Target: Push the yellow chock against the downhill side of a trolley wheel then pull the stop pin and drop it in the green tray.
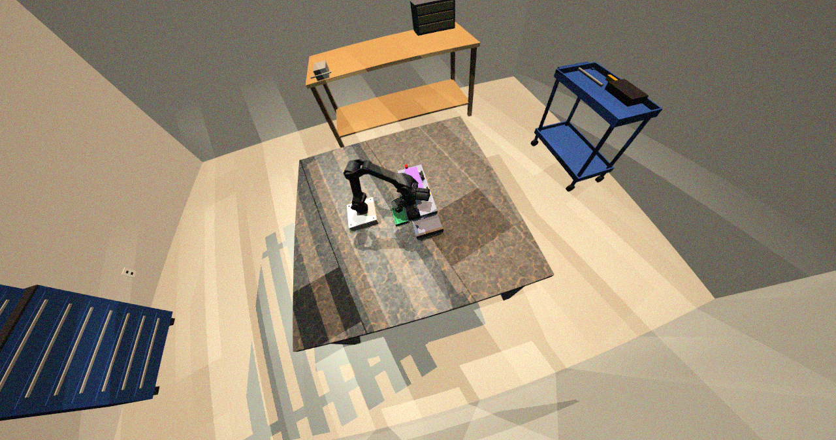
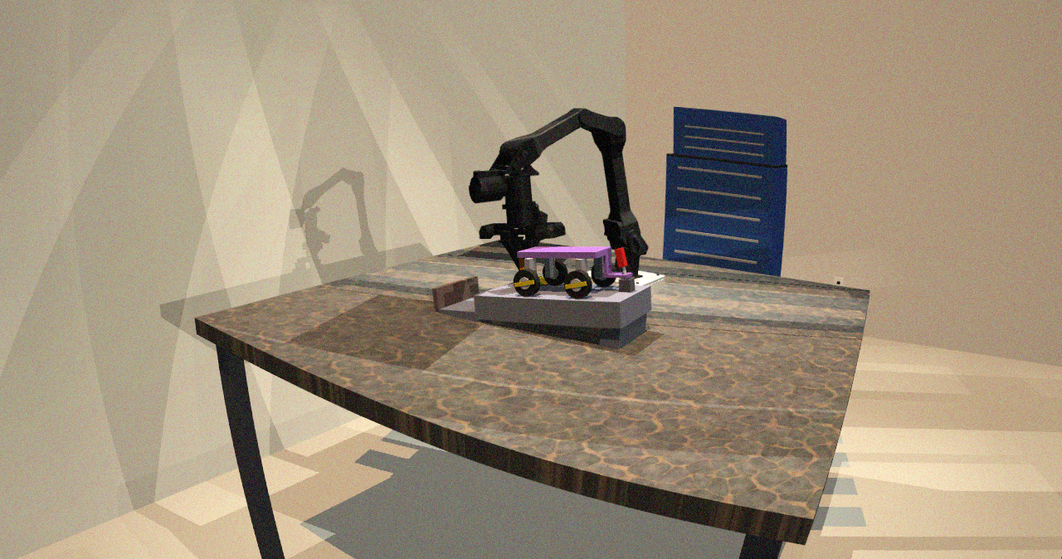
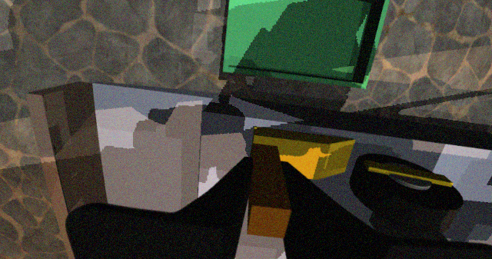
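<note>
My gripper [image 3: 264,167] is shut on the orange handle [image 3: 268,221] of the yellow chock [image 3: 332,157] [image 2: 543,280]. The chock is low over or on the ramp [image 2: 549,309] [image 1: 428,226], just downhill of the trolley's downhill wheel [image 3: 407,197] on the arm's side. Its wedge end is very close to that wheel; contact cannot be told. The trolley [image 2: 564,251] [image 1: 413,172], with a purple deck, stands on the ramp. The red-headed stop pin [image 2: 621,257] [image 1: 406,166] stands in its block at the uphill end. The green tray [image 3: 300,40] [image 1: 400,217] lies beside the ramp, with nothing seen in it.
A brown end wall [image 3: 78,147] [image 2: 456,292] closes the ramp's low end. The white base plate [image 1: 362,222] of the arm stands on the tabletop, on the tray's side of the ramp. The trolley's deck is close beside my fingers. A workbench and blue cart stand away from the table.
</note>
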Available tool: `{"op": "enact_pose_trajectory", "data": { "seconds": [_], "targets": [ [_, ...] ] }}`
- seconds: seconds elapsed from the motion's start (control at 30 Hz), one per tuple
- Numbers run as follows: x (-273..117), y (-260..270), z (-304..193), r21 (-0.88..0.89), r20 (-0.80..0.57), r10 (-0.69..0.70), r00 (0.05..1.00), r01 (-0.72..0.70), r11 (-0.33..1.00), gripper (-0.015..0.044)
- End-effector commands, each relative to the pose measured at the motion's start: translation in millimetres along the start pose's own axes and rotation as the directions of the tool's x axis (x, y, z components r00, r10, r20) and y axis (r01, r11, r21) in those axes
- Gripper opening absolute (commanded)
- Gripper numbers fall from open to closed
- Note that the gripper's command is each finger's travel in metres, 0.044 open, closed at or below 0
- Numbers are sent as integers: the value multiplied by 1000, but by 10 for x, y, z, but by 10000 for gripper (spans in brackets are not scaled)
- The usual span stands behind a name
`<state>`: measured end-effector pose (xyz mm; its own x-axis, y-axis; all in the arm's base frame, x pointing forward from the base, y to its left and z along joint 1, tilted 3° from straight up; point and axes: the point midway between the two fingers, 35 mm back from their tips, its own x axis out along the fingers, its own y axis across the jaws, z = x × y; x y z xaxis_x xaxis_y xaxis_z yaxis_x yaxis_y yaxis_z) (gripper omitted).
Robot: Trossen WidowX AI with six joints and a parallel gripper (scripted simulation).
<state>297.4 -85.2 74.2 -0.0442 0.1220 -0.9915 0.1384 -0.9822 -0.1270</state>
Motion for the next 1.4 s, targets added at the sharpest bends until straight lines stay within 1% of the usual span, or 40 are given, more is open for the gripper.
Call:
{"op": "enact_pose_trajectory", "data": {
  "seconds": [0.0,0.43,0.73,0.97,1.1,1.37],
  "targets": [
    [-6,-51,-2,5,-6,-3,1000,4,1000,0],
    [-7,-159,2,5,-6,-5,1000,5,1000,0],
    [0,-109,5,0,0,1,1000,-1,1000,0],
    [0,-109,5,0,0,1,1000,-1,1000,184],
    [-9,-109,5,0,-1,1,1000,-1,1000,190],
    [-273,-102,19,5,-6,-4,1000,4,1000,190]
  ]
}}
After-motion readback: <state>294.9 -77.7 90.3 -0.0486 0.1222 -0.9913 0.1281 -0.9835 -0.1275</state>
